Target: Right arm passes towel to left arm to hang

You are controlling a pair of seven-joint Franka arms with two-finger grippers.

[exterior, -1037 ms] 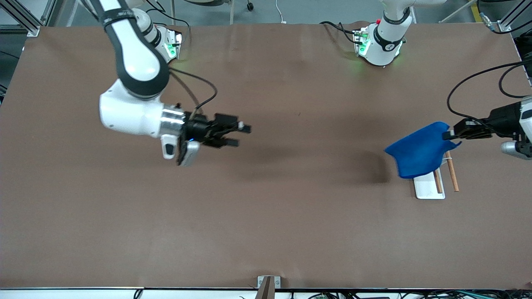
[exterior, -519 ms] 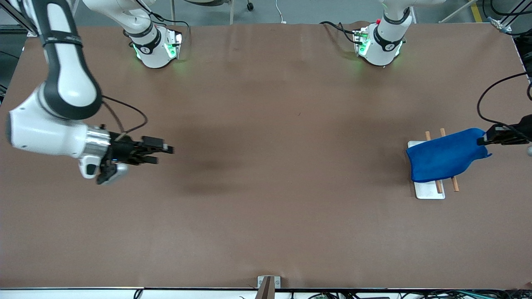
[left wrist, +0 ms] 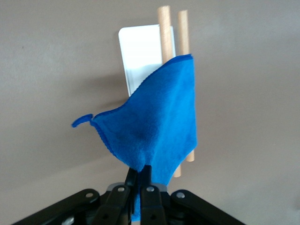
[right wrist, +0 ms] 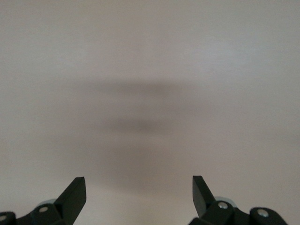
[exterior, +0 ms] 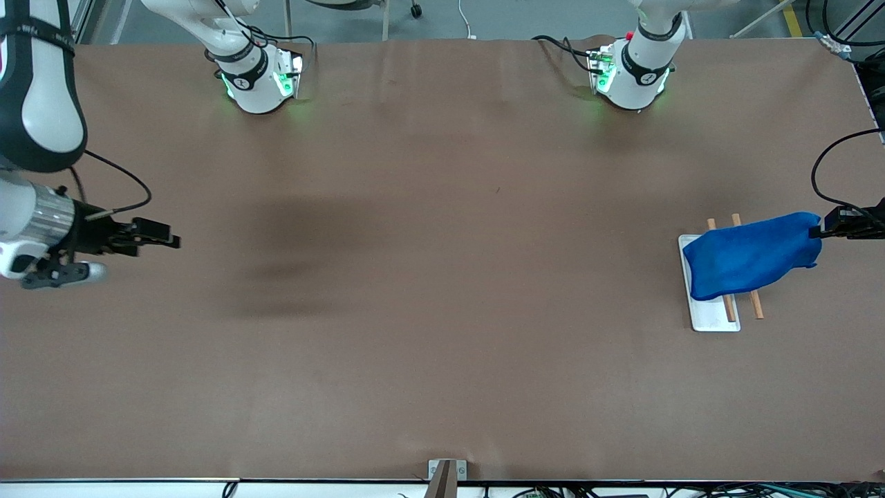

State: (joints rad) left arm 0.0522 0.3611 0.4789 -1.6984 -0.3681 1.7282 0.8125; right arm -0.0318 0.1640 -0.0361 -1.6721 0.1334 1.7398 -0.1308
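A: Where is the towel (exterior: pixel 750 254)?

B: Draped over the rack (exterior: pixel 712 311), at the left arm's end of the table. It is a soft, fuzzy bright blue cloth with a darker stitched hem, bunched into a rough wedge. One corner curls out as a small tab in the left wrist view.

A: And the rack itself?

B: A flat white base plate with rounded corners, carrying two smooth, light wooden dowels (left wrist: pixel 165 28) side by side. The cloth covers most of both; their ends stick out from under it.

A: What holds the towel?

B: The left gripper (exterior: pixel 833 227), above the table just beside the rack. Its black fingers (left wrist: pixel 149 194) are pinched narrowly on one edge of the cloth.

A: The right gripper (exterior: pixel 155 234)?

B: Well apart from the rack, over the matte brown table (exterior: pixel 442 277) at the right arm's end. Its black wedge-shaped fingertips (right wrist: pixel 75 192) are spread wide with nothing between them.
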